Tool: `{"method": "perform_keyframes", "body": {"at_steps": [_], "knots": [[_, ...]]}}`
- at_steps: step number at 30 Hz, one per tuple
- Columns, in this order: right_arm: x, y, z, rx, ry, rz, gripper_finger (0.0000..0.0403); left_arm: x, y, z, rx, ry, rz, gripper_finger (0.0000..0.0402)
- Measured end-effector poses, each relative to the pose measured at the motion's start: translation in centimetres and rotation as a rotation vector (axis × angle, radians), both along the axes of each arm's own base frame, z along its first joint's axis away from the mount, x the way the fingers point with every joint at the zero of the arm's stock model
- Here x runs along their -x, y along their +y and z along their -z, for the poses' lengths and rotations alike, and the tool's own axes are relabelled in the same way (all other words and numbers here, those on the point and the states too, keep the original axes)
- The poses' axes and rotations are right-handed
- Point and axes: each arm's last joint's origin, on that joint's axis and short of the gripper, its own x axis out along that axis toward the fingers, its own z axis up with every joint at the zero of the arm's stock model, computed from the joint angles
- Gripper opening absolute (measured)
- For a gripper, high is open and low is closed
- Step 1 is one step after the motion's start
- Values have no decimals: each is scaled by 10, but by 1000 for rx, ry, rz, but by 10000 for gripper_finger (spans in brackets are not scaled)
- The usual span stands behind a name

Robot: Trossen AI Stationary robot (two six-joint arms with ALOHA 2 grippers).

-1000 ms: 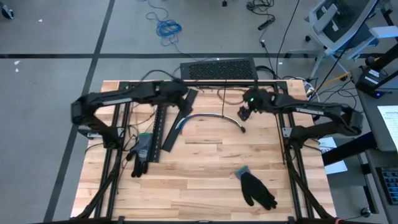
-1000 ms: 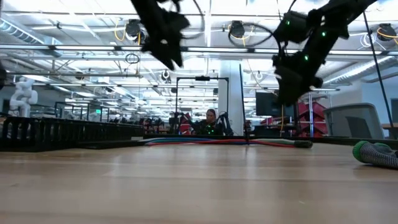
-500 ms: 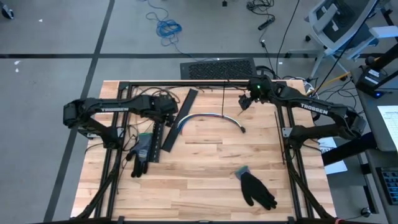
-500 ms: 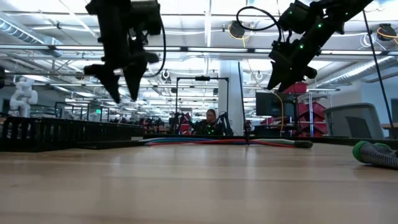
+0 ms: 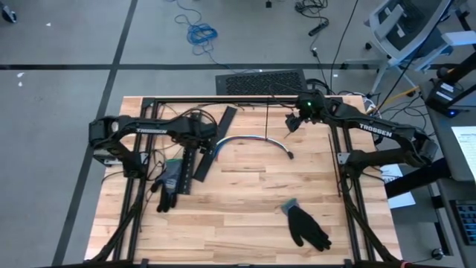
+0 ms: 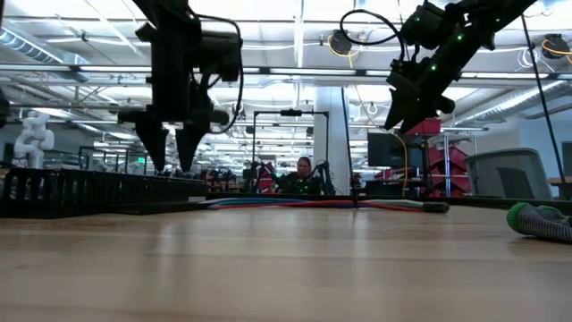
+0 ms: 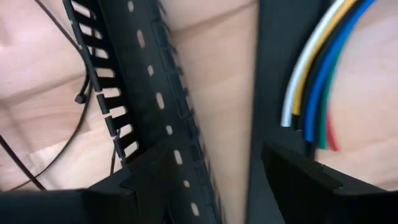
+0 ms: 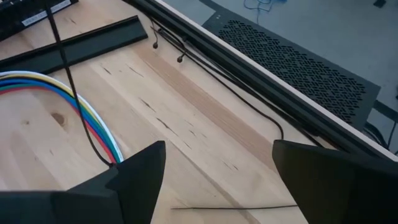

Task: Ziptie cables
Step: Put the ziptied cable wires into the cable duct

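High view: two arms over a wooden table (image 5: 245, 208). The left gripper (image 5: 201, 141) hangs above the slotted black strip (image 5: 190, 160); the right gripper (image 5: 292, 123) is at the far right, above bare wood. One bundle of cables (image 5: 253, 140) arcs across the table's far middle, between the grippers and touching neither. Two gloves: a grey-green glove (image 5: 169, 182) at left, a black glove (image 5: 306, 227) at near right. One flat black strip (image 5: 212, 145) lies slantwise. Low view: both grippers are raised, fingers apart, holding nothing; the cables lie flat on the far table. Left wrist view: two fingers (image 7: 298, 180) apart above the slotted strip, cable ends beside them. Right wrist view: two fingers (image 8: 140, 171) spread wide, cables beyond.
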Motion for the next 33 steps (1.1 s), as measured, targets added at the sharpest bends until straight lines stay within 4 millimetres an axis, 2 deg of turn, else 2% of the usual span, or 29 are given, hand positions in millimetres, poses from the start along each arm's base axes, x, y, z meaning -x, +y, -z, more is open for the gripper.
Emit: {"method": "perform_keyframes", "body": {"at_steps": [8, 13, 21, 25, 29, 33], "knots": [[0, 0, 0, -2, 0, 2, 288, -10, 4, 21, -4, 45, -7, 245], [0, 0, 0, -3, 2, 2, 288, -14, 9, 27, -7, 33, -34, 245], [1, 1, 2, -17, 22, 1, 288, 5, 14, 49, 31, 87, -87, 245], [2, 2, 3, -22, 30, 2, 288, 9, 14, 58, 66, 42, -94, 241], [2, 2, 3, -22, 31, 2, 288, 8, 14, 57, 67, 31, -93, 207], [2, 2, 3, -24, 28, 6, 288, 6, 14, 54, 48, 14, -89, 133]]}}
